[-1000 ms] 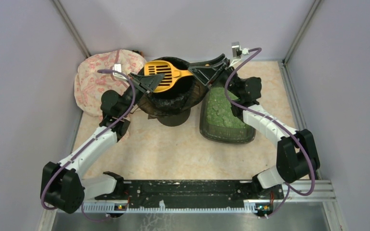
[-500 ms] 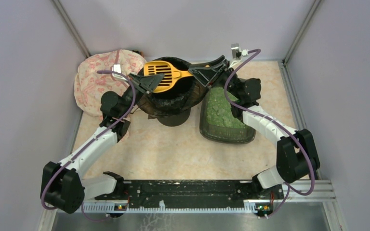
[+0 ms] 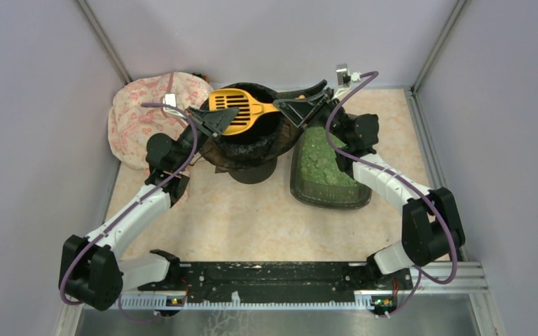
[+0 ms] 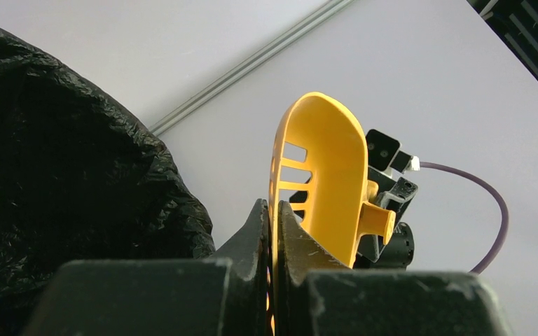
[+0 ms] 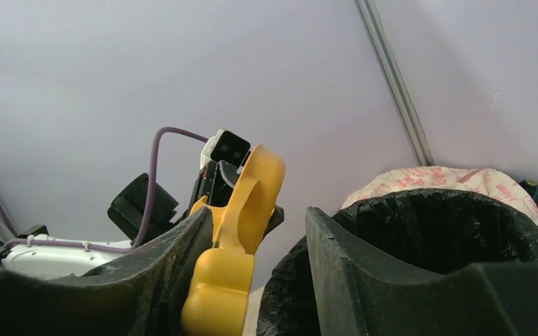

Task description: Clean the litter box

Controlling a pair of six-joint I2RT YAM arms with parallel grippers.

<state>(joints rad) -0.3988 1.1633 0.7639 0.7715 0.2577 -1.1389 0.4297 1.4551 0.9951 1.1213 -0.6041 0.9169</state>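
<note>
Yellow slotted plastic scoop [image 3: 232, 106] is hanging over the round black-bagged bin [image 3: 242, 159], passing between arms. The left end effector [image 4: 273, 217] is clenching the scoop's thin side wall. The right end effector [image 5: 258, 213] is standing with jaws parted around the handle, which is leaning on one finger only. To do this well, I reckon the right arm should be staying there and closing its jaws on the handle. The shallow grey-green litter box [image 3: 328, 203] of green granules is sitting on the table, just beside the bin on its right. Against a second ago, the right jaws are wider, while scoop, bin and box are lying unmoved.
</note>
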